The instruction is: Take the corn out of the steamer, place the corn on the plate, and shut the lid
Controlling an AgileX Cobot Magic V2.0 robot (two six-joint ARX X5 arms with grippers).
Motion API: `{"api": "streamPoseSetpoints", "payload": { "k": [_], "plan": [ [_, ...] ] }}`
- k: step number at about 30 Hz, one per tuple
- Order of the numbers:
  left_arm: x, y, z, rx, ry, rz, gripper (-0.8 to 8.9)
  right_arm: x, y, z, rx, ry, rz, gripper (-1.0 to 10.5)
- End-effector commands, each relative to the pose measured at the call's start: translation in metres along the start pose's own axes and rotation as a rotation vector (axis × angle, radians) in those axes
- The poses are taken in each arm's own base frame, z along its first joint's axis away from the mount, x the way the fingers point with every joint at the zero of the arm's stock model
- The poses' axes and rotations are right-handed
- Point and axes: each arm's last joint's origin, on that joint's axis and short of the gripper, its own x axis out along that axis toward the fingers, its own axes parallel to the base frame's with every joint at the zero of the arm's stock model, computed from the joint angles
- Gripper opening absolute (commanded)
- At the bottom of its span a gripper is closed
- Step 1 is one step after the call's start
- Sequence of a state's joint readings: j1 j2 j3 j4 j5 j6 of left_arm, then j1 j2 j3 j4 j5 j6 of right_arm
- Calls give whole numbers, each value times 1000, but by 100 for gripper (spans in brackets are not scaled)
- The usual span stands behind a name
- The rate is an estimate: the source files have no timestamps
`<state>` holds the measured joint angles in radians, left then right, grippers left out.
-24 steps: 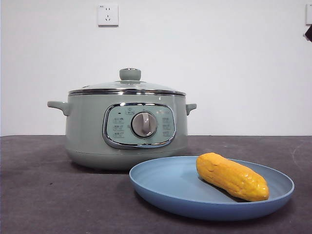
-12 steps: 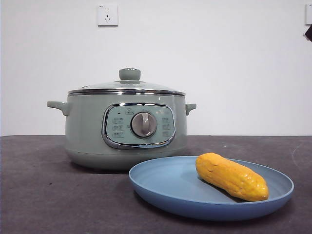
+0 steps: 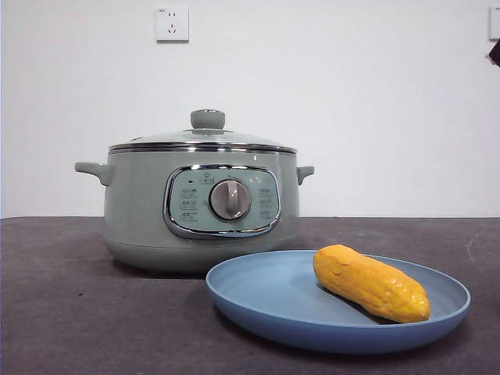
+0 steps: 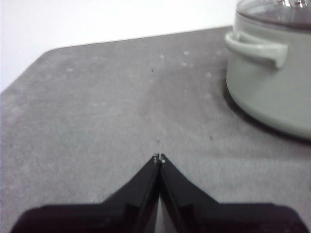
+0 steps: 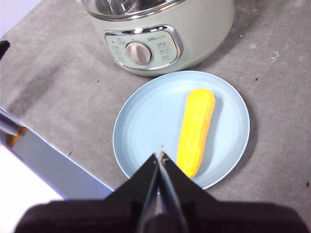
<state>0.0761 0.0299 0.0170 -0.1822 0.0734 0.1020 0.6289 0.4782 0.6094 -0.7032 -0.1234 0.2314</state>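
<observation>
I see the corn (image 3: pixel 371 283) lying on the plate (image 3: pixel 258 301), lower right of the front frame, in front of the steamer (image 3: pixel 141 203). Lid (image 3: pixel 205 137) sits closed on it. My left gripper (image 4: pixel 159 158) is pinched together, empty, over bare table (image 4: pixel 97 107). Right gripper (image 5: pixel 160 155), also pinched together and empty, hangs short of the plate, pointing toward the corn.

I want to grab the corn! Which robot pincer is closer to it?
Right. The right pincer hangs short of the light-blue round plate, facing the yellow bumpy corn. The left pincer is by the sage-green steamer pot, with no corn in its view.
</observation>
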Motion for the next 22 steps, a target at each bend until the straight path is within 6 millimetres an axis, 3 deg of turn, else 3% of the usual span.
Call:
{"api": "streamPoseSetpoints", "payload": {
  "k": [1, 22],
  "plan": [
    [0, 0, -2, -28, -16, -7, -3, 2, 0, -1, -6, 3, 1, 1],
    [0, 0, -2, -27, -23, 0, -3, 2, 0, -1, -6, 3, 1, 1]
  ]
}}
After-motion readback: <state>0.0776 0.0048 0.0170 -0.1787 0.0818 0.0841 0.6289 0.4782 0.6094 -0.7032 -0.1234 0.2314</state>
